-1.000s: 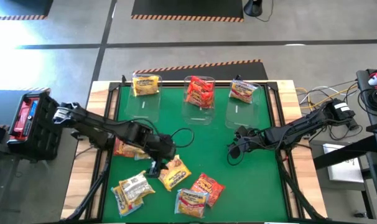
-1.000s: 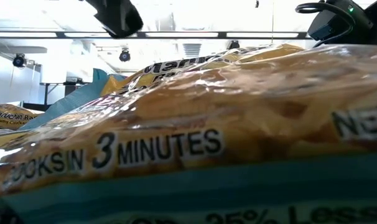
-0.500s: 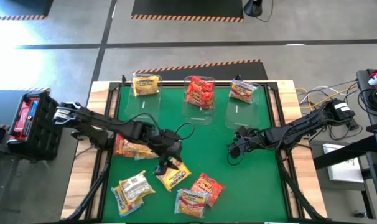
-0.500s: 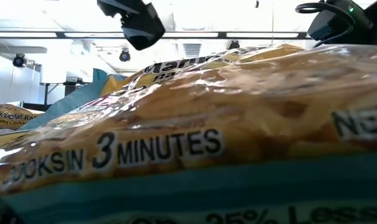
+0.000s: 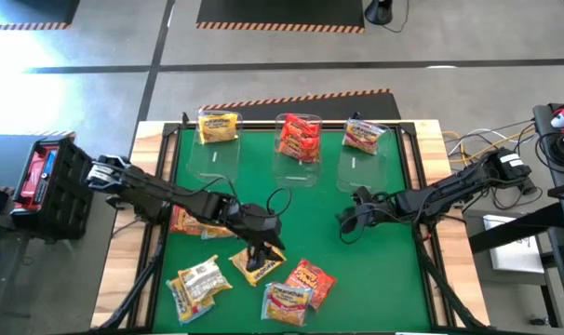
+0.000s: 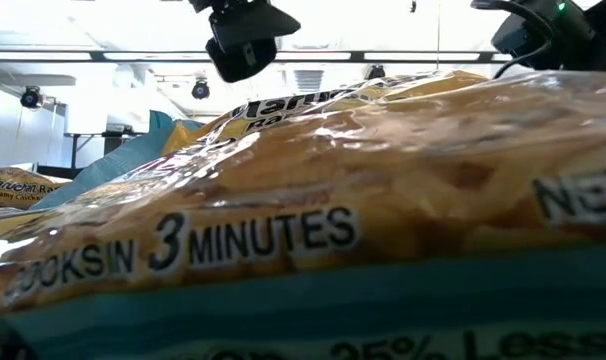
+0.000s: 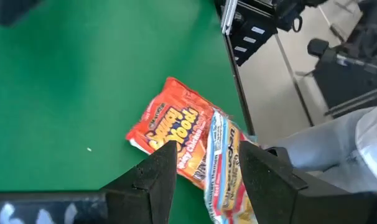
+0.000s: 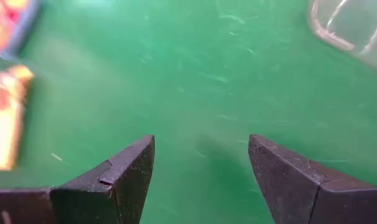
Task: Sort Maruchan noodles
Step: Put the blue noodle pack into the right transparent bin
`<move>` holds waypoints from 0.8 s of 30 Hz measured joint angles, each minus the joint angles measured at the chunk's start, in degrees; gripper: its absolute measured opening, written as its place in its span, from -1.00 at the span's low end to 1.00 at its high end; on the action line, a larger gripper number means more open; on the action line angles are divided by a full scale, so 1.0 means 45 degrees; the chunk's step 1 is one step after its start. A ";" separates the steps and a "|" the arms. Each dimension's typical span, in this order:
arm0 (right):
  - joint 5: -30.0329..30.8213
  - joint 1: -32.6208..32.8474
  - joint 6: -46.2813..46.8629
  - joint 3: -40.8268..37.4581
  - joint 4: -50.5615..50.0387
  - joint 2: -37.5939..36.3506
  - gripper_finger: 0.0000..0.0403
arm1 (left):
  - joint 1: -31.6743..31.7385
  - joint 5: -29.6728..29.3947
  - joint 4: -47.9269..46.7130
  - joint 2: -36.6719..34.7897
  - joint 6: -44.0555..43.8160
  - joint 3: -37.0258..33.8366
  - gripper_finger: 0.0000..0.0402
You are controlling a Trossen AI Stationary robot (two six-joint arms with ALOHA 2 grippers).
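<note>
My left gripper (image 5: pixel 261 247) is open near the table's near middle, over a yellow packet (image 5: pixel 257 266) that lies flat on the green mat. In the left wrist view its fingers (image 7: pixel 204 171) frame a red packet (image 7: pixel 168 128) and a pale multicoloured packet (image 7: pixel 224 171) lying edge to edge beyond them. Those two show in the high view as the red packet (image 5: pixel 310 277) and the pale packet (image 5: pixel 287 301). Another pale packet (image 5: pixel 198 282) and an orange one (image 5: pixel 191 221) lie toward the left. My right gripper (image 5: pixel 349 220) is open over bare mat (image 8: pixel 201 93), right of centre.
Three clear bins stand along the far edge: a yellow packet in the left bin (image 5: pixel 218 127), red ones in the middle bin (image 5: pixel 299 138), a pale one in the right bin (image 5: pixel 363 136). In the low view a packet (image 6: pixel 313 220) close to the camera fills most of the picture.
My left gripper has travelled toward the table's right edge, from beside the orange packet to above the yellow packet near the middle. The packets have stayed where they were.
</note>
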 joint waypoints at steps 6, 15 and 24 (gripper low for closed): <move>0.0025 -0.0023 0.2737 0.0010 0.1070 0.0000 0.24 | -0.0502 -0.0073 0.0595 0.0847 -0.2077 0.0000 -0.23; -0.3041 0.0528 0.1408 0.0010 0.6290 0.0000 0.24 | -0.2668 -0.1421 0.0521 0.1056 -0.5817 -0.0005 -0.23; -0.5547 0.1532 0.1177 0.0010 0.8632 0.0000 0.24 | -0.4616 -0.5541 0.1232 0.1644 -1.0873 -0.0005 -0.23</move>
